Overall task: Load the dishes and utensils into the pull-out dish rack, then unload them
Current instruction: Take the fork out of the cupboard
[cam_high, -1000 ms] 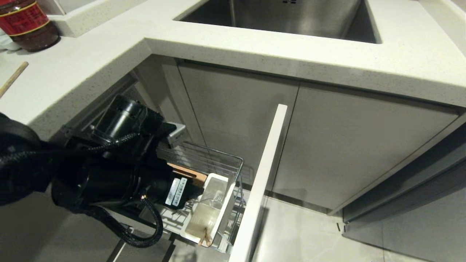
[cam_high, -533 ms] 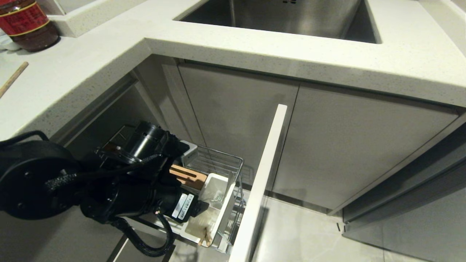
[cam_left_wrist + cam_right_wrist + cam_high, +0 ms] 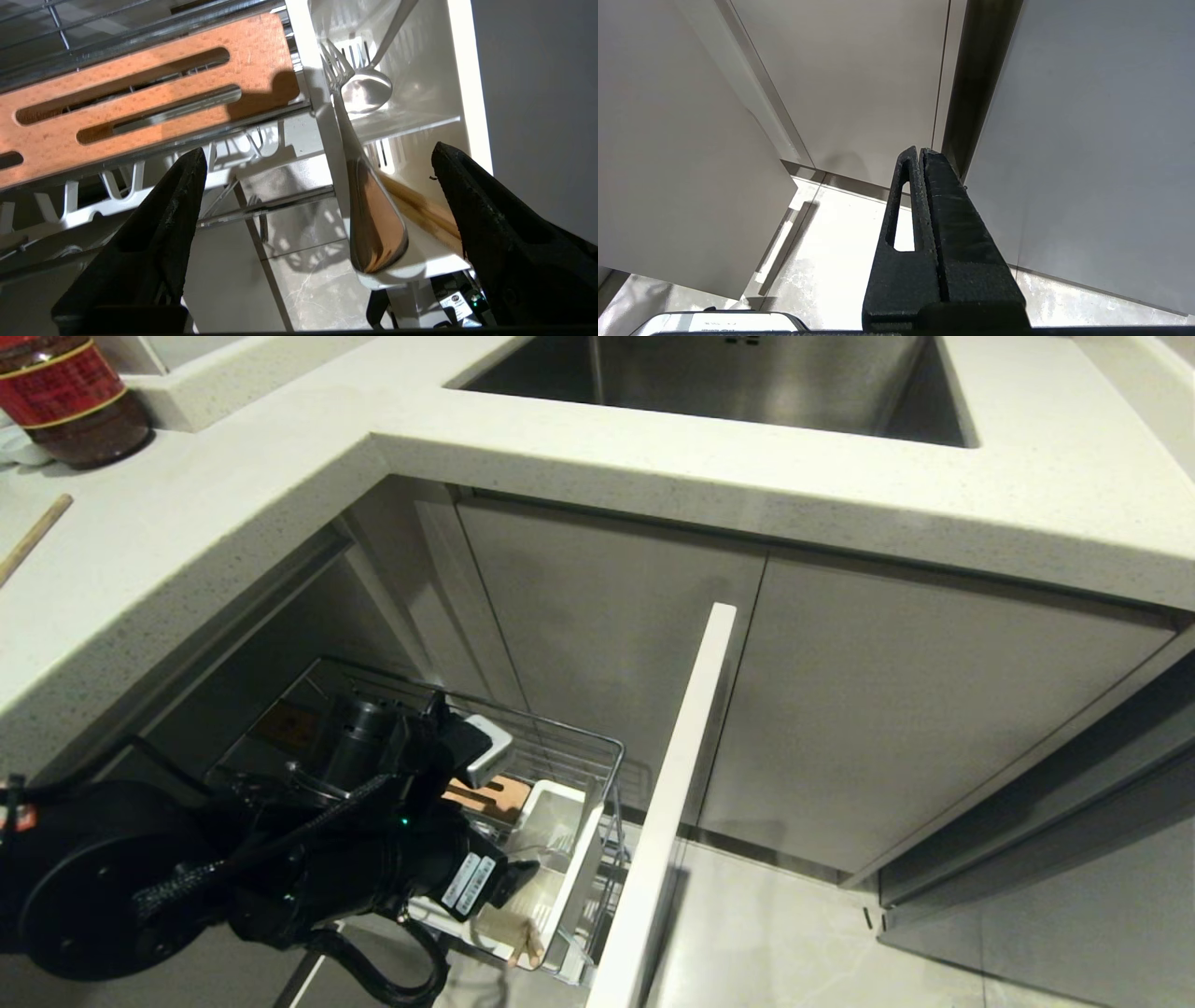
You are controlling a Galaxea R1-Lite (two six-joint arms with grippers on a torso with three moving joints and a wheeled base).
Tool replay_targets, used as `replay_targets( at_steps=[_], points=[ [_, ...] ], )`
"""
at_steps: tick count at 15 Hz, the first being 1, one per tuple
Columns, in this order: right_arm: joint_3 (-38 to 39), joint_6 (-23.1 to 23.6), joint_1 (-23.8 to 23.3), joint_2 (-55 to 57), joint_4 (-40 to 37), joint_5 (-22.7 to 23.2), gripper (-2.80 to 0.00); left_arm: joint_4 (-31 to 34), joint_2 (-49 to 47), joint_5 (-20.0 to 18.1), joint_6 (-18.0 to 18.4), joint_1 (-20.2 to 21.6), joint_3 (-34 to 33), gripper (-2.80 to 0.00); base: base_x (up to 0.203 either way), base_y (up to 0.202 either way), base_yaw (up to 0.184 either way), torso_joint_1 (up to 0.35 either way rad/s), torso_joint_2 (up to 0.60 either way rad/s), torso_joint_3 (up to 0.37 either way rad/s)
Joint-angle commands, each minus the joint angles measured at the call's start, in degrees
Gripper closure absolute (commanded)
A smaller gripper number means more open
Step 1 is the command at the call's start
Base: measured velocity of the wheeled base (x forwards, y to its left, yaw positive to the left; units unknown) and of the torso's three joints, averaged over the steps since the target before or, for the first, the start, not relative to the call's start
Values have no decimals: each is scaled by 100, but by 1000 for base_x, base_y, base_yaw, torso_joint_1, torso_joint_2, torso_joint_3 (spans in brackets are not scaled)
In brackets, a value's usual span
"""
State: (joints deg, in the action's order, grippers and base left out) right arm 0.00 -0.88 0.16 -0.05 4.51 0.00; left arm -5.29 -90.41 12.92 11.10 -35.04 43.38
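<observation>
Our left pincer (image 3: 317, 161) hangs spread wide and empty over the white cutlery caddy (image 3: 420, 112) of the pull-out dish rack (image 3: 560, 756); between its fingers the fork (image 3: 369, 205) leans in the caddy, chopsticks (image 3: 420, 210) beside it. Our right pincer (image 3: 920, 156), pressed together, is parked by the cabinet doors (image 3: 859, 84).

No text can be read. The jar (image 3: 70, 394) by the sink (image 3: 738, 378) has a red label; white stickers (image 3: 470, 881) sit on the left arm (image 3: 280, 868), all illegible.
</observation>
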Motion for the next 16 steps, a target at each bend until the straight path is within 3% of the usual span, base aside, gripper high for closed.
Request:
replay_targets(
  at_steps=[1,16],
  points=[
    [149,0,2,5,6,0,0,-16,103,8,6,6,-31,-280,0,0,0,0,0,0],
    [149,0,2,5,6,0,0,271,235,-194,288,6,-123,-280,0,0,0,0,0,0]
  ],
)
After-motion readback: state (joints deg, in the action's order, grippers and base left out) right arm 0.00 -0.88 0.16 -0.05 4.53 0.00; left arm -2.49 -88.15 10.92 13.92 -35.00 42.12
